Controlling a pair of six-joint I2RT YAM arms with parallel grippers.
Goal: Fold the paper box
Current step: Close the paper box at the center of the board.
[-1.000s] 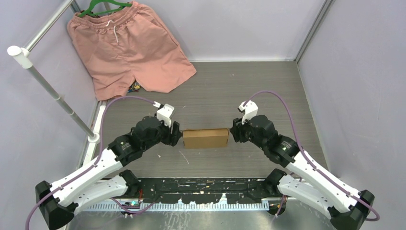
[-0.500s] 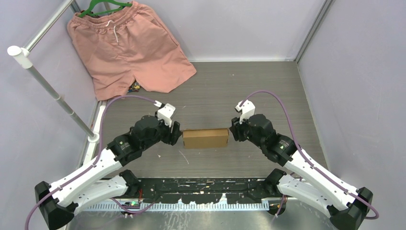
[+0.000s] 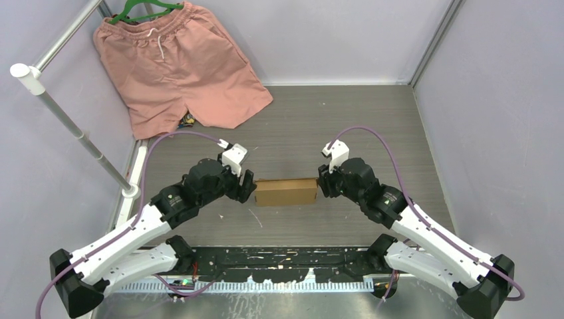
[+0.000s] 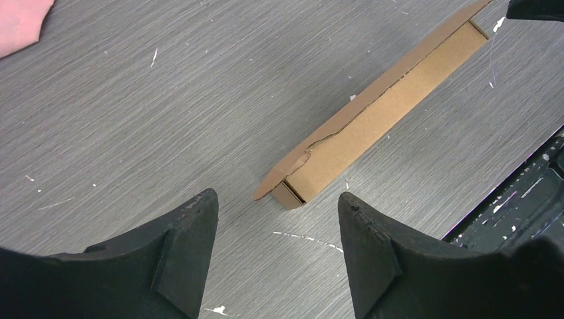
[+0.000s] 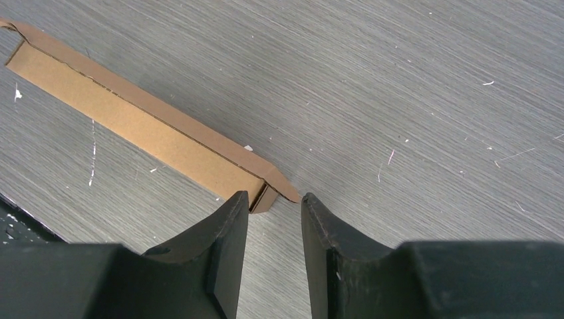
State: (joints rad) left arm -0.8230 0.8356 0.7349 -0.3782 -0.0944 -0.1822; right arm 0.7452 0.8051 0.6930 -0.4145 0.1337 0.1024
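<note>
The paper box (image 3: 285, 191) is a small, flat, rectangular brown cardboard box lying on the grey table between both arms. In the left wrist view the box (image 4: 379, 113) lies just beyond my open left gripper (image 4: 278, 199), its near end a little ahead of the fingertips. In the right wrist view the box (image 5: 140, 129) ends right at my right gripper (image 5: 274, 198), whose jaws stand a narrow gap apart with nothing between them. In the top view the left gripper (image 3: 249, 187) and right gripper (image 3: 322, 183) sit at the box's two short ends.
Salmon-pink shorts (image 3: 179, 63) on a green hanger lie at the back left. A white pole (image 3: 73, 126) slants along the left side. Purple walls enclose the table. A black rail (image 3: 286, 256) runs along the near edge.
Both grippers have crept inward toward the ends of the box. The box has not moved.
</note>
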